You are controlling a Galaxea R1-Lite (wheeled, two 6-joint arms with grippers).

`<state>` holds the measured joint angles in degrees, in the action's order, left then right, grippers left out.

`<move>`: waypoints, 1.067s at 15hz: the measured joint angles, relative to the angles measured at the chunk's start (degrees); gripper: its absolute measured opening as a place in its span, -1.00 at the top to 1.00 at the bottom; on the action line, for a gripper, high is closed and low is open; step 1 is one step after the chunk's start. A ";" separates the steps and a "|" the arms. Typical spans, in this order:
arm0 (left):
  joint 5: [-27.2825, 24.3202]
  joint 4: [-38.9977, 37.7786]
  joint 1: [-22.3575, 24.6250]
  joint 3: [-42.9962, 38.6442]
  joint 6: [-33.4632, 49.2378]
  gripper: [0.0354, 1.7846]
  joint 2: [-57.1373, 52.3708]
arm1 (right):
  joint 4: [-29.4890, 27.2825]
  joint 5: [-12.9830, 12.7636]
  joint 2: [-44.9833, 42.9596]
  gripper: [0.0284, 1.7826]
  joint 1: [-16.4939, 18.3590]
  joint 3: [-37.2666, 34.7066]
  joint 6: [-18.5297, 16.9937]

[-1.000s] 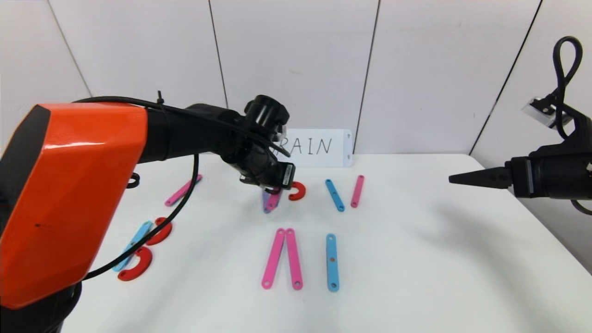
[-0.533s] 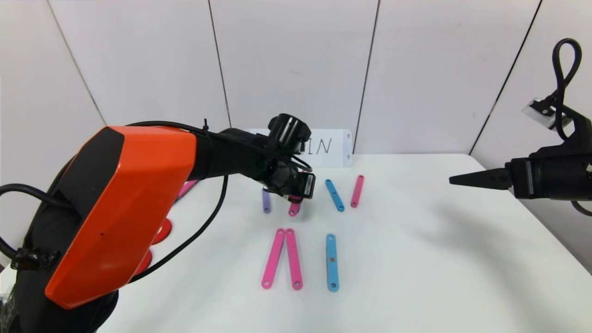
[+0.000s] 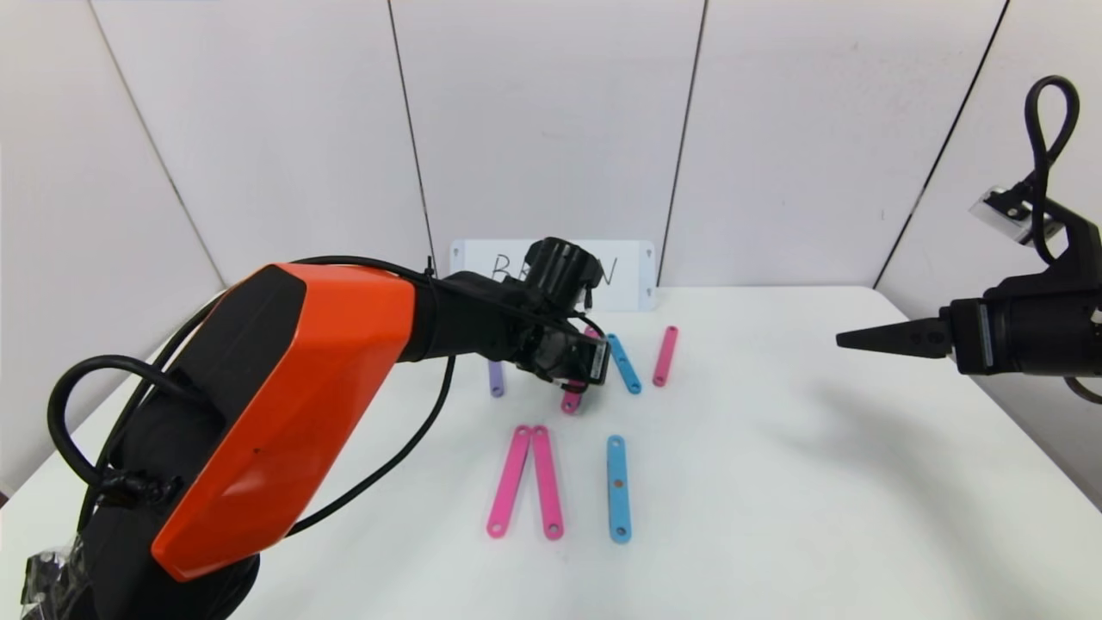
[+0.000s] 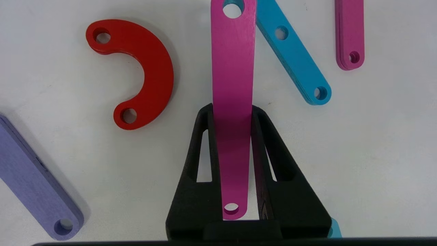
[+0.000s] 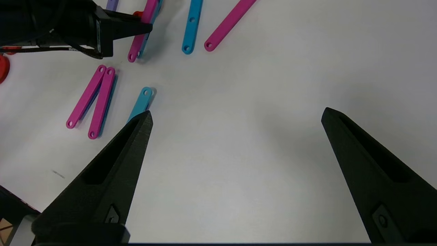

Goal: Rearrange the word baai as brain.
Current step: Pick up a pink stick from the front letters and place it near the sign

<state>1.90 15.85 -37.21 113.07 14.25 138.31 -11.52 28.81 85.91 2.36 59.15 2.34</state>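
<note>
- Left pincer (image 4: 232, 112), seen in the left wrist view, is clamped on a pink bar (image 4: 233, 85); both black fingers (image 4: 205, 143) press its long edges, and the bar runs out past the fingertips toward the top of the frame.
- In the head view, the orange-and-black left arm (image 3: 293, 387) stretches from the lower left to the middle of the frame, with its pincer (image 3: 578, 389) low over the white tabletop (image 3: 818, 482).
- Right pincer (image 5: 235, 114) hangs spread wide and empty over bare tabletop; its arm (image 3: 1016, 344) sits at the right edge of the head view, well apart from the pieces.
- Beside the held bar lie a red C-curve (image 4: 136, 71), a purple bar (image 4: 34, 184), a blue bar (image 4: 293, 61) and another pink bar (image 4: 350, 34).
- Nearer the head view's bottom lie two pink bars (image 3: 527, 482) meeting at their far ends and a second blue bar (image 3: 618, 488).
- A white card (image 3: 633, 275) stands against the wall, centre frame; the arm hides most of its black handwriting, leaving a "B" and an "N".
</note>
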 joint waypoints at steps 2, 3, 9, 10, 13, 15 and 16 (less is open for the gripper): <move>0.18 -0.06 -0.28 -0.02 0.05 0.69 0.57 | -0.02 0.02 -0.02 -0.94 0.00 0.00 0.00; 0.33 -0.12 -0.30 -0.09 0.10 0.69 0.83 | 0.00 0.02 -0.05 -0.94 0.00 -0.02 0.00; 1.21 -1.96 -0.24 0.13 0.35 0.69 2.10 | -0.02 0.10 -0.11 -0.94 -0.05 -0.09 0.00; 1.97 -2.21 -0.24 0.13 0.49 0.69 2.21 | -0.02 0.11 -0.11 -0.94 -0.06 -0.09 0.00; 2.26 -2.24 -0.30 0.13 0.55 0.56 2.43 | 0.00 0.10 -0.13 -0.94 -0.06 -0.13 0.00; 2.28 -2.24 -0.30 0.13 0.57 0.32 2.51 | -0.02 0.11 -0.21 -0.94 -0.09 -0.15 0.00; 2.30 -2.34 -0.33 0.13 0.57 0.15 2.54 | -0.02 0.10 -0.21 -0.94 -0.06 -0.17 0.00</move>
<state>4.21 13.51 -37.53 113.20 14.82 140.85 -11.54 28.90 85.70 2.30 58.98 2.34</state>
